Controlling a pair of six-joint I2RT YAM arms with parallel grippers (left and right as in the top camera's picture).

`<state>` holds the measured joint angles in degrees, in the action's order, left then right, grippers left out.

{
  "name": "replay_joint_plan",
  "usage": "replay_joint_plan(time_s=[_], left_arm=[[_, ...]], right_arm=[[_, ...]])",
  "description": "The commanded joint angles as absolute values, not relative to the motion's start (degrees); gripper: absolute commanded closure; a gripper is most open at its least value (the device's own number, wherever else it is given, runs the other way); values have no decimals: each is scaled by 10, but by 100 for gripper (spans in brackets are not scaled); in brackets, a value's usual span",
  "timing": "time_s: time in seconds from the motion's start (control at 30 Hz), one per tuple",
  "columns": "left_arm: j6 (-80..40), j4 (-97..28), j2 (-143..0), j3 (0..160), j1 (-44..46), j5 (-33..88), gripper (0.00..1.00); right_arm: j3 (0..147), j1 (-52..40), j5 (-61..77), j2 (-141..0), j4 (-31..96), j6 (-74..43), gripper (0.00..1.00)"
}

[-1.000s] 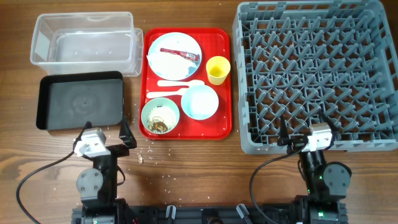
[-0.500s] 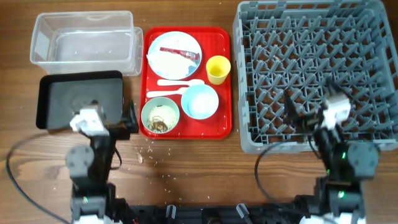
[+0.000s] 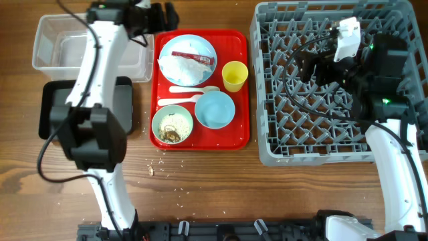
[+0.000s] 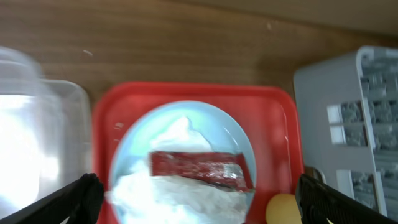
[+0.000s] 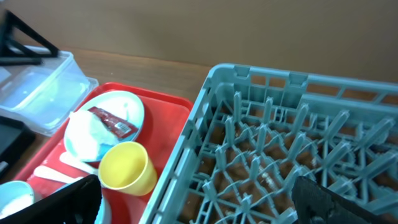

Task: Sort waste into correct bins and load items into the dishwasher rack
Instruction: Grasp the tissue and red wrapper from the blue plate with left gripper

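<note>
A pale blue plate (image 3: 200, 70) holds a red-and-white wrapper (image 3: 194, 57) and white tissue (image 3: 177, 67); the left wrist view shows the wrapper (image 4: 202, 169) on the tissue (image 4: 174, 193). My left gripper (image 3: 162, 13) is open above the plate's far edge, its fingers high over its back left. The yellow cup (image 3: 234, 75), an empty bowl (image 3: 215, 109), a bowl with scraps (image 3: 172, 125) and white cutlery (image 3: 190, 89) lie nearby. My right gripper (image 3: 306, 67) is open and empty above the grey rack (image 3: 281, 144). Its view (image 5: 199, 202) shows the cup (image 5: 127, 168).
The dishes rest on a red serving tray (image 3: 242, 130). A clear tub (image 3: 60, 47) stands at the back left, a black tray (image 3: 57, 110) in front of it, partly under my left arm. Loose grains (image 3: 160, 164) lie on the wooden table.
Both arms have moved back from the table's front edge. The left has reached far back over the plate, the right up over the rack. The dishes have not moved.
</note>
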<state>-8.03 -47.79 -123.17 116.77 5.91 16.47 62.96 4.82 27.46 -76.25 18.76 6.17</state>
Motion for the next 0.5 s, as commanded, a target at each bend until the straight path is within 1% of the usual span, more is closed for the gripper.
replay_joint_plan(time_s=[0.0, 0.03, 0.07, 0.13, 0.27, 0.4, 0.43, 0.47], left_arm=[[-82, -477, -1266, 1184, 97, 184, 0], [-101, -481, -1277, 1184, 103, 181, 0], [-180, -490, -1289, 1184, 108, 143, 4], [-309, -514, -1326, 1184, 125, 56, 5], [-372, -510, -1372, 1184, 152, -28, 5], [-380, -509, -1403, 1182, 153, -33, 5], [-380, -511, -1407, 1182, 153, -33, 13], [-380, -513, -1413, 1182, 154, -30, 39]], right_arm=[[646, 48, 293, -767, 192, -1, 0], [646, 48, 293, -767, 194, -1, 0], [646, 48, 292, -767, 194, -2, 0], [646, 48, 292, -767, 197, -2, 0], [645, 48, 292, -767, 207, -2, 0], [644, 48, 290, -767, 218, -3, 0], [644, 48, 290, -767, 219, -2, 0], [644, 48, 290, -767, 219, -2, 1]])
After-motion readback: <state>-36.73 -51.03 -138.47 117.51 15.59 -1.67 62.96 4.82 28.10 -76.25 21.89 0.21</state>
